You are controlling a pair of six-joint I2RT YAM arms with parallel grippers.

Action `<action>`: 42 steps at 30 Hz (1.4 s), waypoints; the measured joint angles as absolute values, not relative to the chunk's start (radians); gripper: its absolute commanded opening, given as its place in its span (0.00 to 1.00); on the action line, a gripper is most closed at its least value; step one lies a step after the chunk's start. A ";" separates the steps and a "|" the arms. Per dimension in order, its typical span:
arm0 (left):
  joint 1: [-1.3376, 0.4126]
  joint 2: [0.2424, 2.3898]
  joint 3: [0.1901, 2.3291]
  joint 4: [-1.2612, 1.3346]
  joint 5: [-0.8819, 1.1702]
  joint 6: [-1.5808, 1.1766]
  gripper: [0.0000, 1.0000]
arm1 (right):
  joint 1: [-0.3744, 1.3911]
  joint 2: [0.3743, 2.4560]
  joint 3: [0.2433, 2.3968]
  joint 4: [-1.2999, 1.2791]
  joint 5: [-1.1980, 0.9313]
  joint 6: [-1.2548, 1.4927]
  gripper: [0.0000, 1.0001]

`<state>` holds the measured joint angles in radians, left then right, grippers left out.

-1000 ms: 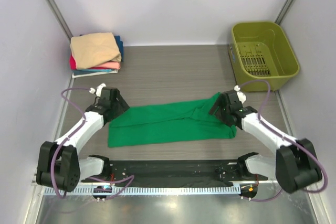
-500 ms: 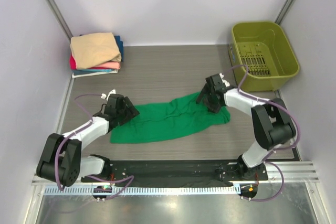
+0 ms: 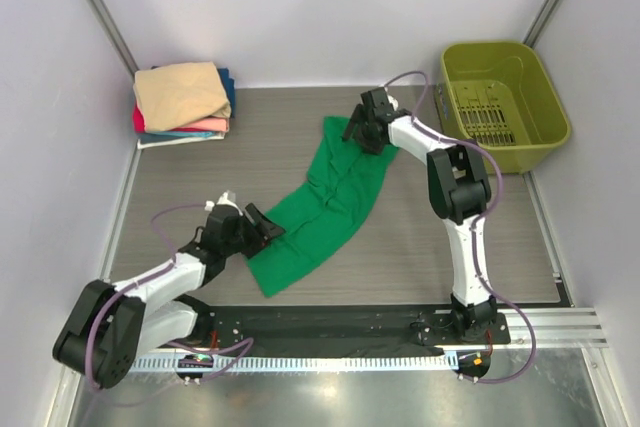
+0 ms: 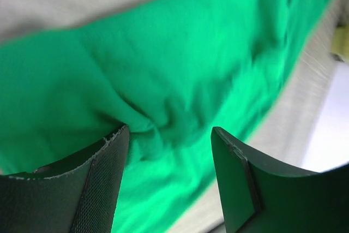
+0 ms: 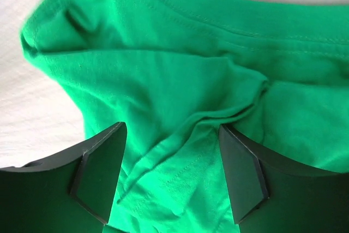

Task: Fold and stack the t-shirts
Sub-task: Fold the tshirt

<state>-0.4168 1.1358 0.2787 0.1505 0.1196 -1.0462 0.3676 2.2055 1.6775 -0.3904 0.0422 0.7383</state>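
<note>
Green t-shirt point(image 3: 325, 202) stretched as a long diagonal band over the middle of the counter point(image 3: 270, 137), flat on the surface. Lower end toward the near-left corner, upper end toward the far edge, a little right of its middle.

At the near end, left pincer point(image 3: 268, 230) lying low over the shirt's corner, fingers apart at the cloth. In the left wrist view, fingers point(image 4: 103, 189) a little apart with fabric bunched between them and puckers fanning out from the left tip; that picture somewhat blurred.

Through the middle of the band, long creases running lengthwise.

At the far end, right pincer point(image 3: 357, 132) with its arm reaching well out across the counter, its fingers open at the shirt. In the right wrist view, a raised ridge of fabric slanting between the fingers point(image 5: 101, 167), a stitched seam beyond them, bare counter at the left.

Farther back, in the far-left corner, stack of folded t-shirts point(image 3: 182, 97), tan on top with pink, red and blue edges beneath, well apart from the green one.

In the far-right corner, olive bin point(image 3: 495, 159), not touching the shirt.
</note>
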 measured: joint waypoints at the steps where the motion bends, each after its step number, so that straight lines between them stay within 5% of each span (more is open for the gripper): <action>1: -0.420 1.107 0.259 0.153 0.136 -1.069 0.65 | 0.368 2.244 1.738 -0.393 0.029 0.730 0.73; 17: -0.817 0.817 0.123 -0.002 0.140 -1.480 0.66 | 0.374 2.735 2.488 -0.368 -0.258 0.628 0.75; 23: -0.973 0.953 0.237 -0.033 0.072 -1.528 0.68 | 0.387 2.767 2.501 -0.276 -0.361 0.618 0.77; 33: -0.994 0.950 0.572 -0.313 -0.018 -1.375 0.71 | 0.399 2.734 2.461 -0.260 -0.391 0.545 0.87; 42: -0.888 0.845 0.717 -0.572 -0.168 -1.133 0.79 | 0.397 2.241 2.003 -0.310 -0.323 0.474 0.91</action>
<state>-0.8879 0.8448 0.7166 -0.5720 -0.1684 -1.1328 0.3965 2.2410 2.0026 -0.3099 -0.3229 0.4736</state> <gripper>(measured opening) 0.779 0.909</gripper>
